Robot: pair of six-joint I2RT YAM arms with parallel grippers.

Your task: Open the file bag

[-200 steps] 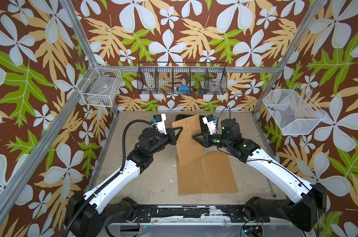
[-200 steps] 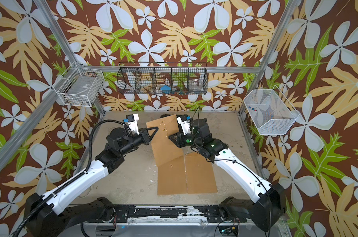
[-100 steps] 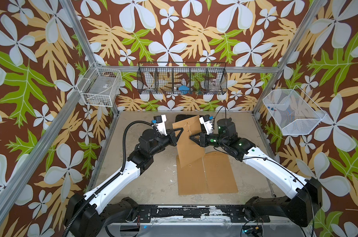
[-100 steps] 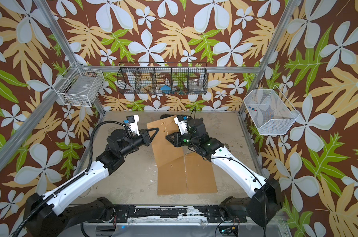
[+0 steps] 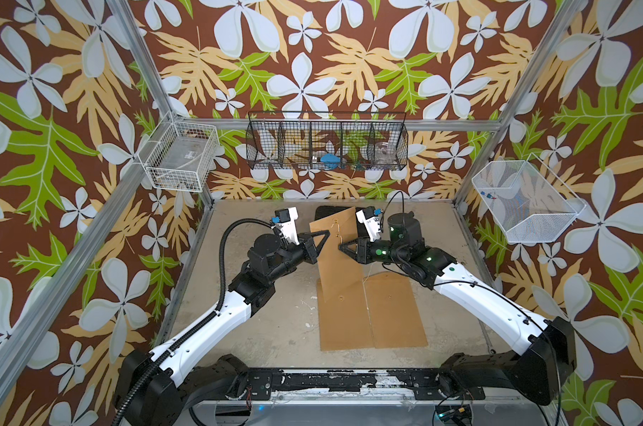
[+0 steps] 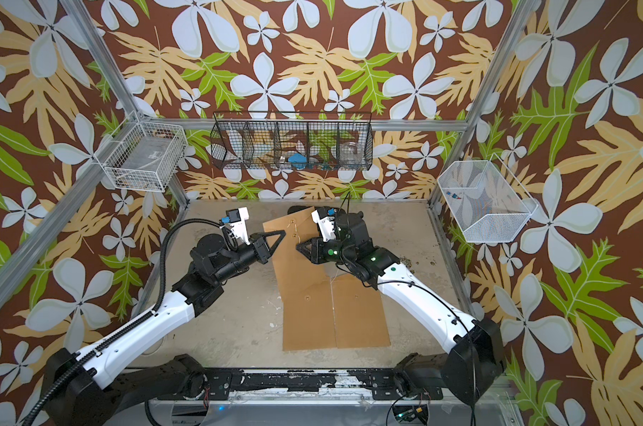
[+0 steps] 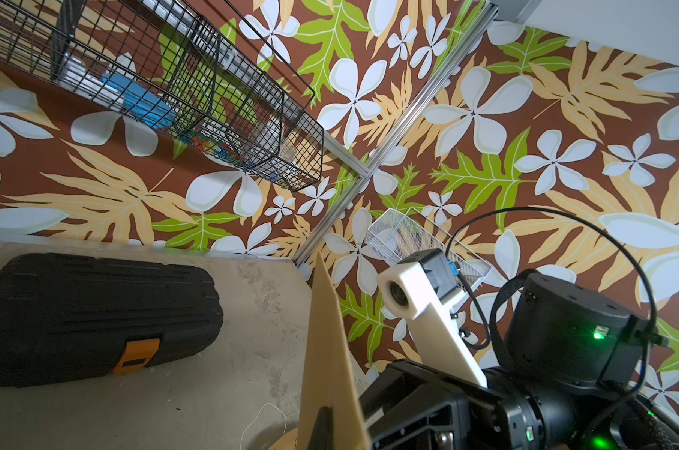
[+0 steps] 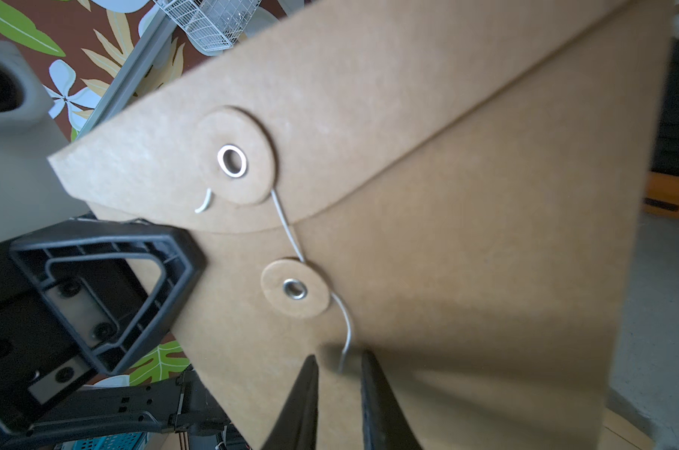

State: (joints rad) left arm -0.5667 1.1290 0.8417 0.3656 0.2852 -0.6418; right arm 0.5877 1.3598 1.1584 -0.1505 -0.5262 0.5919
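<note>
The file bag (image 5: 340, 258) (image 6: 297, 262) is a brown kraft envelope held tilted up off the table. My left gripper (image 5: 325, 233) (image 6: 281, 233) is shut on its side edge; the left wrist view shows one finger (image 7: 322, 428) against the bag's edge (image 7: 326, 331). In the right wrist view the flap lies down over the body. A white string (image 8: 287, 226) runs from the flap's disc (image 8: 232, 159) to the lower disc (image 8: 295, 290). Its loose end hangs between the slightly parted jaws of my right gripper (image 8: 339, 360) (image 5: 341, 246), which is open at the bag's face.
Two more brown envelopes (image 5: 393, 313) (image 5: 344, 321) lie flat side by side on the table (image 5: 268, 313). A black tool case (image 7: 96, 315) sits at the back. A black wire basket (image 5: 327, 147) and white baskets (image 5: 181, 156) (image 5: 522, 201) hang on the walls.
My right gripper has stayed at the face of the held bag. The left gripper has kept its hold in the same place.
</note>
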